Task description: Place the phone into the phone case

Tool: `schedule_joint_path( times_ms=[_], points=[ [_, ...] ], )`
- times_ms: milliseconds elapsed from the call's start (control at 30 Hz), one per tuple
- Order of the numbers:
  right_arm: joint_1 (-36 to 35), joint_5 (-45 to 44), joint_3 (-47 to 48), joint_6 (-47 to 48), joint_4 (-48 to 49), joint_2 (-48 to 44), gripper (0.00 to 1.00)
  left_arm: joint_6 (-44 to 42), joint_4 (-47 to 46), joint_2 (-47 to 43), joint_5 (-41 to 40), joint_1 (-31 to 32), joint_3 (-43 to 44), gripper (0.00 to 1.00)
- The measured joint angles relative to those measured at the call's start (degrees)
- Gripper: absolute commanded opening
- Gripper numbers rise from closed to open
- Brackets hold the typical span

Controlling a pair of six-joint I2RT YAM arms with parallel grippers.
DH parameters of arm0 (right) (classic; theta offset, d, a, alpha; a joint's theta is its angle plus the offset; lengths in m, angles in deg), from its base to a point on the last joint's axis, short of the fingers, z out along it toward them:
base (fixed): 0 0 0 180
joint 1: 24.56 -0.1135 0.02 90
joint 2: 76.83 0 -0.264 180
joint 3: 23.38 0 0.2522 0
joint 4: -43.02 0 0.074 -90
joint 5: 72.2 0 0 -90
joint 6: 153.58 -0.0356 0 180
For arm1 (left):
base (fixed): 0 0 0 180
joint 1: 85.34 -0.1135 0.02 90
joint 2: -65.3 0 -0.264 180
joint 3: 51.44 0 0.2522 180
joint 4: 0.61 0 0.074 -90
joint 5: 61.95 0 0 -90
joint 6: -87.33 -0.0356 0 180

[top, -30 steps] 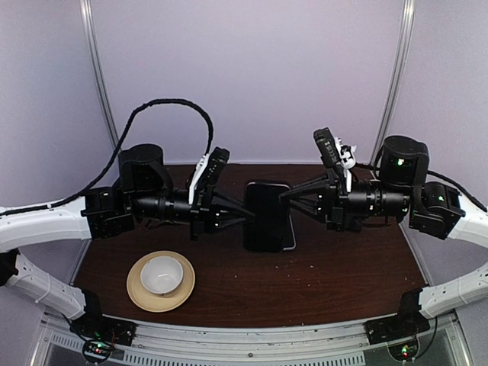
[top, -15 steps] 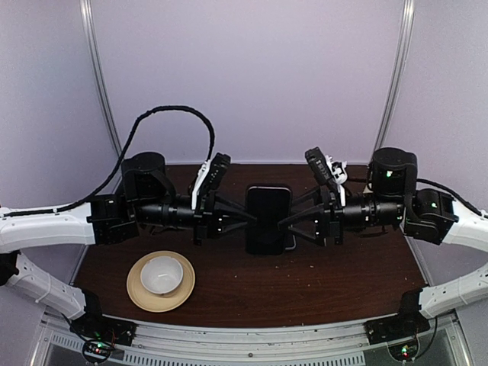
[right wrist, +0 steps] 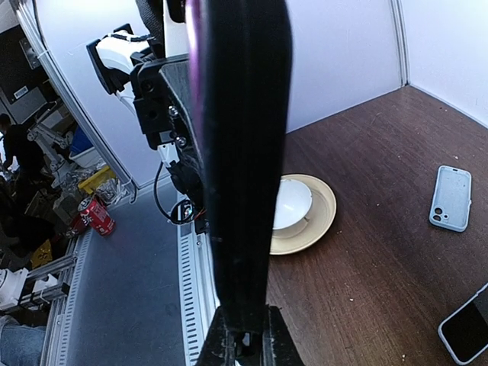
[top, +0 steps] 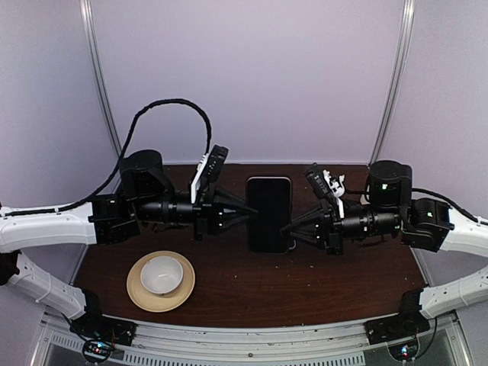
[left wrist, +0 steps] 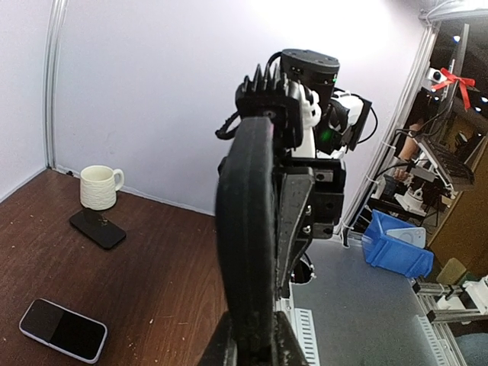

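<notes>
Pinching phone (top: 268, 210) w/ left gripper (top: 248, 207) at its left long side and w/ right gripper (top: 287, 227) low on its right side, both closed narrow on its edges. Held in mid-air over centre of table (top: 343, 282), glossy face up. Front left on table: white bowl (top: 161, 273) on tan saucer (top: 141, 296). In left wrist view: mug (left wrist: 99, 187) standing behind black slab (left wrist: 97, 230) near back wall, light-rimmed phone (left wrist: 62, 329) lying flat, nearer. In right wrist view: pale grey-blue-backed phone (right wrist: 451, 198) face down, well apart from saucer.
</notes>
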Motion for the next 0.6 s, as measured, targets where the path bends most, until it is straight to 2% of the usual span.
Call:
schedule_joint_path(
  times_ms=[33,67,100,167,300,400,600],
  points=[
    [0.11,-0.04,0.00,-0.24,-0.07,0.00,0.00,-0.11,0.04,0.00,-0.46,0.02,0.00,0.80],
    [0.28,-0.37,0.04,-1.38,-0.28,0.00,0.00,-0.39,0.26,0.07,-1.46,0.09,0.00,0.92],
    [0.96,-0.98,0.17,-2.21,-1.20,-0.04,0.00,-0.72,0.98,0.07,-2.27,0.09,0.09,0.97],
    [3.43,-2.38,1.07,-4.07,-4.39,0.20,0.00,-1.40,4.11,0.28,-5.75,0.11,0.90,0.97],
    [14.27,-3.30,5.60,-6.91,-14.47,4.04,0.00,-2.43,14.01,2.51,-14.14,-0.85,5.25,0.98],
    [22.91,-3.17,10.23,-7.41,-21.75,11.50,0.00,-2.40,22.18,5.33,-19.52,-3.48,9.09,0.98],
    [33.62,0.66,16.28,-4.74,-31.39,29.27,0.00,-1.27,34.12,8.61,-26.51,-8.20,11.06,0.97]
  ],
)
